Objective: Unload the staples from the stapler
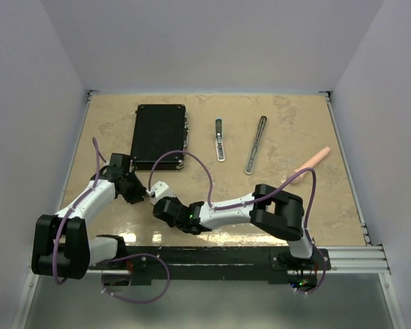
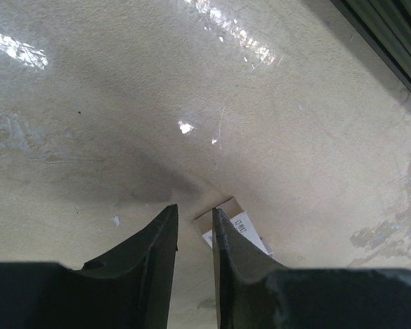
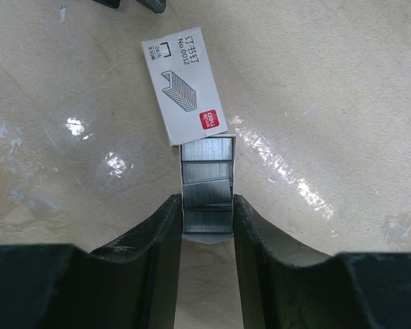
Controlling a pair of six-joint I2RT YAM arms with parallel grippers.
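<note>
Just past the tips of the left gripper [image 2: 195, 211], the white box [image 2: 241, 229] shows only a corner; one finger [image 2: 236, 274] covers the rest. Between the right gripper [image 3: 206, 204] jaws, the near end of the staples [image 3: 206, 171] is in plain sight. Beyond the box, two dark tips [image 3: 150, 5] are cut off by the top edge.

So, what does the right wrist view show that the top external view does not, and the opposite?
Only the right wrist view: the staples, grey strips sticking out of the white box, with the right gripper closed on them, and the box's print and red mark. Only the top view: the stapler lying as two bars, the black case, the pinkish cylinder. Both: the box, the right gripper, the beige table.
</note>
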